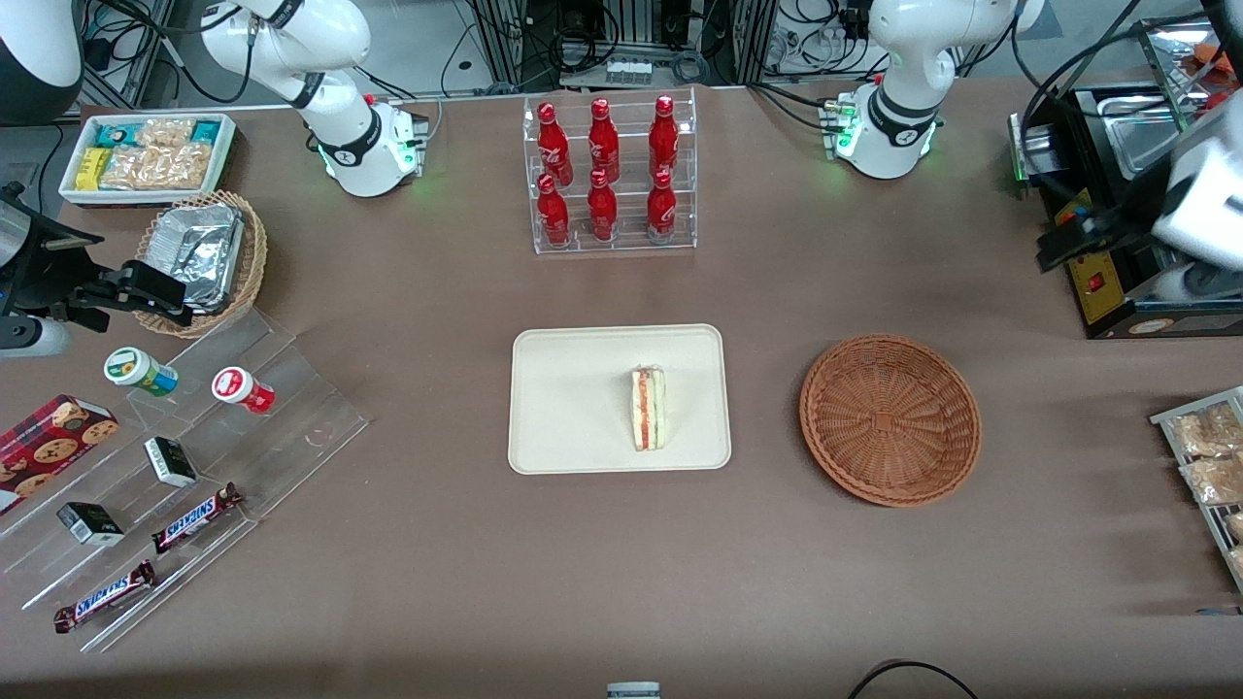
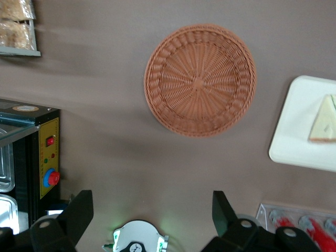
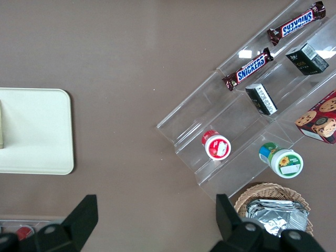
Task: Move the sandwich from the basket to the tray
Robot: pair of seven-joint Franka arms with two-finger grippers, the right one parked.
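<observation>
The sandwich [image 1: 649, 408] stands on its edge on the cream-white tray [image 1: 573, 398] at the table's middle, with its red and green filling facing up. The round reddish-brown basket [image 1: 890, 419] sits empty beside the tray, toward the working arm's end. My gripper [image 1: 1054, 248] hangs high over the black appliance, farther from the front camera than the basket and well apart from it. In the left wrist view the gripper [image 2: 151, 202] is open with nothing between its fingers, and the basket [image 2: 200, 80], the tray's corner [image 2: 299, 131] and the sandwich [image 2: 324, 119] all show.
A clear rack of red bottles [image 1: 610, 175] stands farther back than the tray. A black appliance with a yellow panel [image 1: 1117, 252] and a rack of snack bags [image 1: 1209, 466] are at the working arm's end. Stepped acrylic shelves [image 1: 291, 388], a foil-filled tan basket [image 1: 204, 257] and a white bin [image 1: 146, 155] are at the parked arm's end.
</observation>
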